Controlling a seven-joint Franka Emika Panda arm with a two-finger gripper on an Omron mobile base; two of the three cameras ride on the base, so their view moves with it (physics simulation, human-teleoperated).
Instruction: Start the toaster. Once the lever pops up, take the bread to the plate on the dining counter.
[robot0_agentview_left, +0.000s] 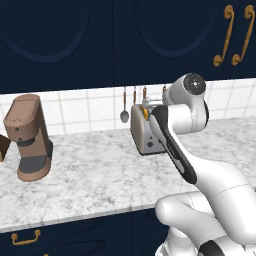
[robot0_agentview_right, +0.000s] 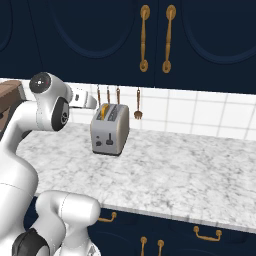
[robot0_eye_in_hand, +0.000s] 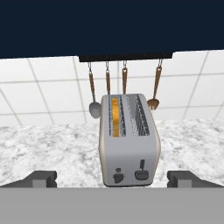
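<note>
Your tool (robot0_eye_in_hand: 112, 178) hangs wide apart in front of the toaster (robot0_eye_in_hand: 129, 140); drift sideways and you'll miss the lever (robot0_eye_in_hand: 141, 165), hitting the knob (robot0_eye_in_hand: 118, 177).

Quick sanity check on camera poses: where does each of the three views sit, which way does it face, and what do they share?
Left base view: behind-left of the arm, facing the marble worktop; brown coffee machine at left, white arm crossing the small boxy silver toaster.
Right base view: behind-right, same worktop; arm at left, toaster unobstructed.
Hand view: on the hand, looking down at the toaster; open gripper fingertips at the bottom.
Shared: the toaster, the orange-crusted bread slice in one slot, hanging utensils.
</note>
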